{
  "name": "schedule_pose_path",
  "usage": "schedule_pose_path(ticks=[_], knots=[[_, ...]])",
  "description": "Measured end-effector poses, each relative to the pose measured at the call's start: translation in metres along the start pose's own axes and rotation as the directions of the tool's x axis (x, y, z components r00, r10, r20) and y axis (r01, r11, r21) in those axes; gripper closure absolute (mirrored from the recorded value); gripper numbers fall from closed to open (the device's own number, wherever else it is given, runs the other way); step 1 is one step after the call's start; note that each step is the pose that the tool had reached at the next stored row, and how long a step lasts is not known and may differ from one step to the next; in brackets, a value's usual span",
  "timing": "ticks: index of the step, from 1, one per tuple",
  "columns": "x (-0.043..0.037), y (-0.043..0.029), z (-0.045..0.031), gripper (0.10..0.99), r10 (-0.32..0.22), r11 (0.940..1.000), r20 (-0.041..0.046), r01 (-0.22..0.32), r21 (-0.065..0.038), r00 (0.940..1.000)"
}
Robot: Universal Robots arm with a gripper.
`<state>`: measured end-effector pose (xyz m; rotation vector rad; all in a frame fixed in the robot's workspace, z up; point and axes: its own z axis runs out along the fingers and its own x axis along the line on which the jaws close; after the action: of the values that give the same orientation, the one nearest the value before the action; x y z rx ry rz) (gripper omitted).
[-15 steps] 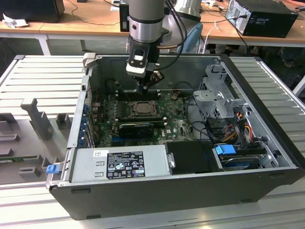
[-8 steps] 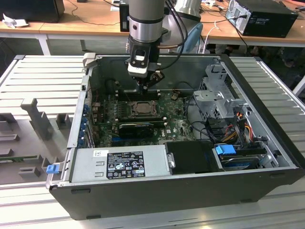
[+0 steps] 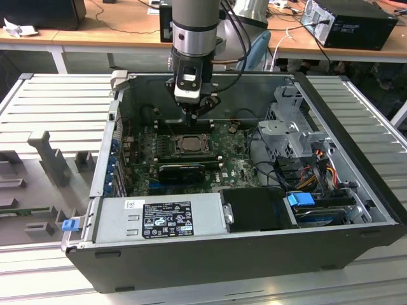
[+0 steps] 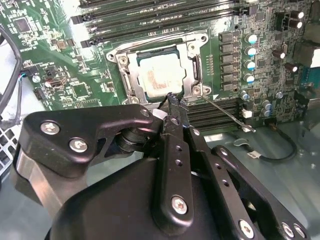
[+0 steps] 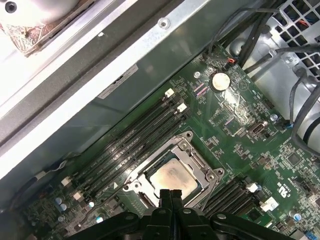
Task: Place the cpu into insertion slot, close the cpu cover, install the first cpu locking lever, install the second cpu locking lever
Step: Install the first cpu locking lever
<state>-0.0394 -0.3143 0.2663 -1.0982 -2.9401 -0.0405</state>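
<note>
Already the cpu (image 5: 172, 177) sat in the insertion slot (image 4: 150, 53), and the cpu cover (image 4: 192, 70) appeared to lie flat over its edges. The gripper (image 4: 172, 100) hovered just above the socket's edge, jaws pressed together and empty. I judged the locking lever (image 4: 230, 116) needed a steady, square push, without slipping onto the circuit board (image 4: 60, 65).

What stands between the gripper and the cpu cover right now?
Nothing visible. The shut gripper hangs right at the edge of the cover, and the cpu lies framed inside it.
</note>
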Motion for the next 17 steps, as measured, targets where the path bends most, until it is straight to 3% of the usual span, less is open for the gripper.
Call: schedule_pose_path(ticks=[4, 14, 17], knots=[[0.0, 0.0001, -0.0029, 0.98, -0.001, 1.0, 0.0, 0.001, 0.0, 1.0], [0.0003, 0.0006, -0.0246, 0.98, -0.005, 1.0, -0.0002, 0.005, 0.0, 1.0], [0.0003, 0.0006, -0.0247, 0.98, -0.067, 0.9978, -0.0016, 0.067, 0.0, 0.9978]])
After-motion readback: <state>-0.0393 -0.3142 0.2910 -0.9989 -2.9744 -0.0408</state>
